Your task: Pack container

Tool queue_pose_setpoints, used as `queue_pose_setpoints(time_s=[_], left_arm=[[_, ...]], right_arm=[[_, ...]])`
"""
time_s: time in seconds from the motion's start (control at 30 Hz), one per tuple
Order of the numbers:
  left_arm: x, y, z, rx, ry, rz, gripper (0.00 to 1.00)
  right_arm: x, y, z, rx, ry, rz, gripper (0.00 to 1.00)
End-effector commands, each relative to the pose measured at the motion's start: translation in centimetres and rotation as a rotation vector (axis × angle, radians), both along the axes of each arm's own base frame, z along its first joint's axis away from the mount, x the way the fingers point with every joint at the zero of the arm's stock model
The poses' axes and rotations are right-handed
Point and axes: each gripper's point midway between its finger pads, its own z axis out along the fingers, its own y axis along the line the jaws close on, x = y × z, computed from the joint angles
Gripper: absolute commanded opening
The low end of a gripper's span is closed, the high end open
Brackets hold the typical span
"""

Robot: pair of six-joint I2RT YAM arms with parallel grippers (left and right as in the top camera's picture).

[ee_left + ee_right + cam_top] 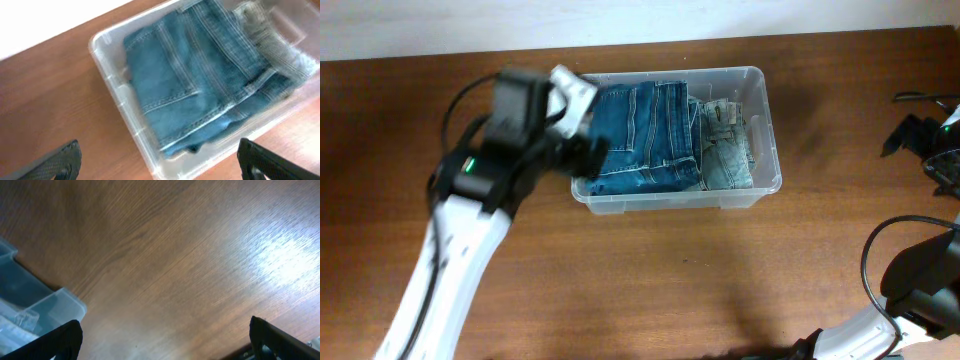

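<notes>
The clear plastic container [672, 201] stands at the middle back of the wooden table. Folded dark blue jeans [645, 140] fill its left and middle. A lighter, faded pair [725, 150] lies at its right end. My left gripper [585, 155] hovers over the container's left end, open and empty. In the left wrist view its fingers [160, 162] straddle the near corner of the container [107, 75], with the dark jeans [195, 85] and the faded pair [260, 30] below. My right gripper [165, 340] is open and empty over bare table, with a container corner [37, 310] at its left.
The right arm [920, 290] sits at the front right corner, with black parts and cables [920, 135] along the right edge. The left arm [450, 270] slants across the front left. A pale wall runs behind the table's back edge.
</notes>
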Motion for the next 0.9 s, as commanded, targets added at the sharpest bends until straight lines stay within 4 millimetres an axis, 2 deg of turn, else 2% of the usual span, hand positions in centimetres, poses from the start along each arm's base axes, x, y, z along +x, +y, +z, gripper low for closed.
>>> queue_pose_setpoints(time_s=[0.0,0.1,0.2,0.33,0.5,0.63,0.87], left_arm=[[-3.1,2.5,-0.7,-0.04,-0.1,0.022,0.99],[-5.8,4.9,-1.9,-0.075,-0.253,0.072,0.99],[-8.2,6.2,-2.8,-0.114,-0.452,0.096,0.99],[-10.2,7.8,-3.5,-0.15,-0.698,0.137,0.99],[-11.1,9.2,-4.0,-0.153,-0.826,0.182,0.99],[-11.5,10.1,-5.2,-0.142,-0.854,0.213,0.99],[-11.9,11.8,-5.5,-0.118,-0.9,0.275,0.99]], right_arm=[[0.0,-0.1,0.1,-0.008,-0.003,0.006,0.99],[0.0,-0.1,0.1,-0.008,-0.003,0.006,0.98],[0.0,-0.1,0.1,-0.008,-0.003,0.006,0.98],[0.0,-0.1,0.1,-0.008,-0.003,0.006,0.99],[0.0,-0.1,0.1,-0.008,-0.003,0.006,0.98],[0.0,-0.1,0.1,-0.008,-0.003,0.006,0.98],[0.0,-0.1,0.1,-0.008,-0.003,0.006,0.99]])
